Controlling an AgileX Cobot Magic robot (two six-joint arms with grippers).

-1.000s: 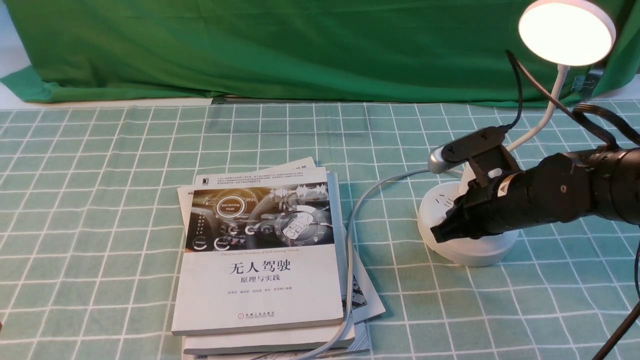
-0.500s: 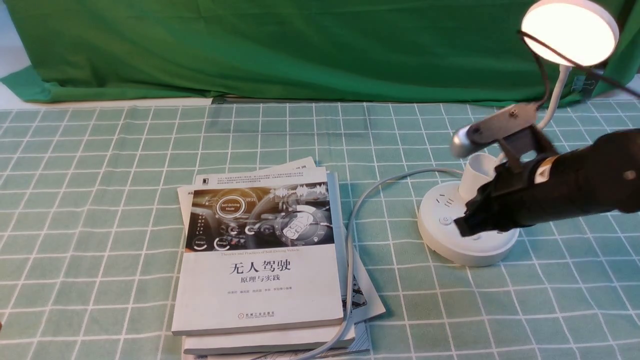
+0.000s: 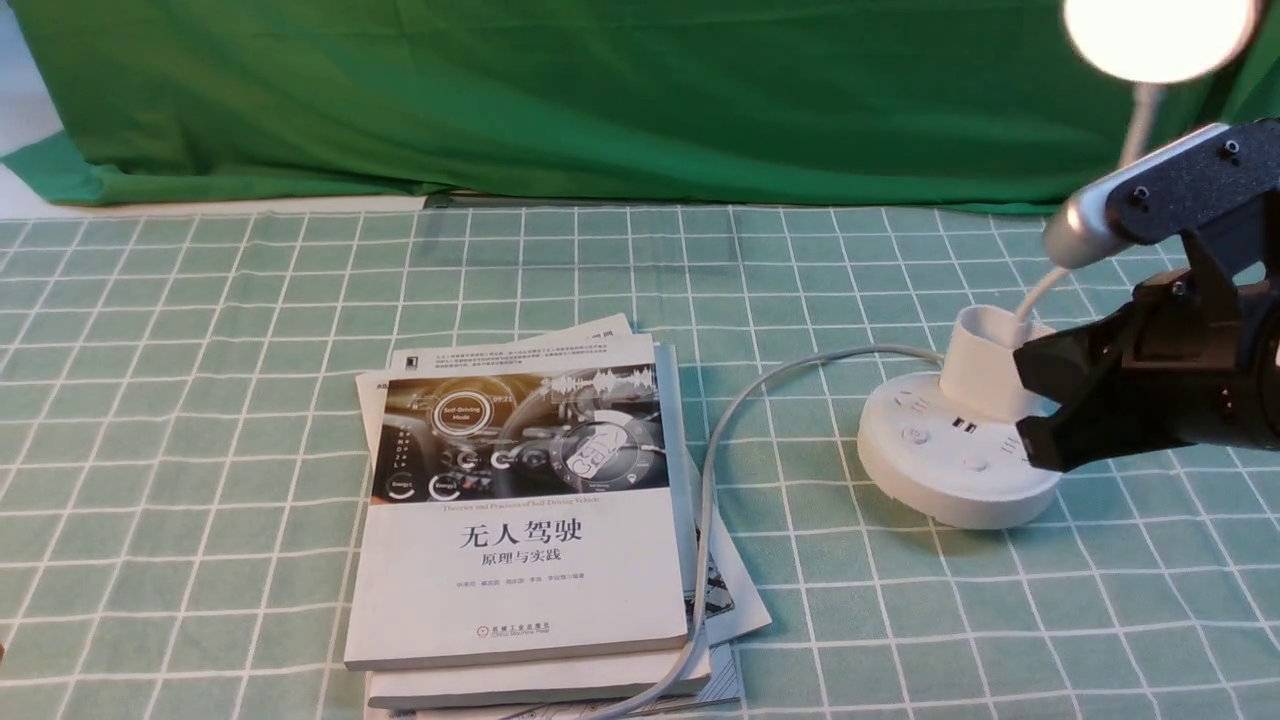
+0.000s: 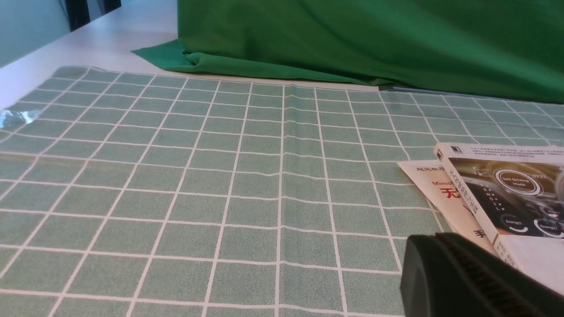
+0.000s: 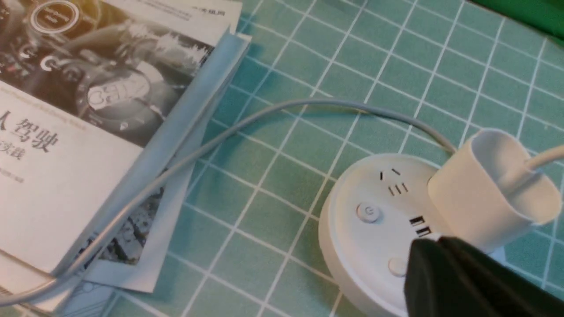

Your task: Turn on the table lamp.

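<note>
Over the checked tabletop [image 3: 200,420], glowing from the table lamp [image 3: 1155,35]. Seen with left fingers [image 4: 440,268] together, right fingers [image 5: 449,273] together too.

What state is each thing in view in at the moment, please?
Lamp head: lit
Lamp base: flat on the tablecloth
Cup holder: upright, lamp neck rising from it
Grey cord: lying across the book stack
Top book: closed
Right end effector: shut

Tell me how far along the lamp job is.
Done: the lamp head glows white. In hand: apparently nothing; the right gripper is by the base, clear of the power button. Left: seemingly only moving the arm away.
</note>
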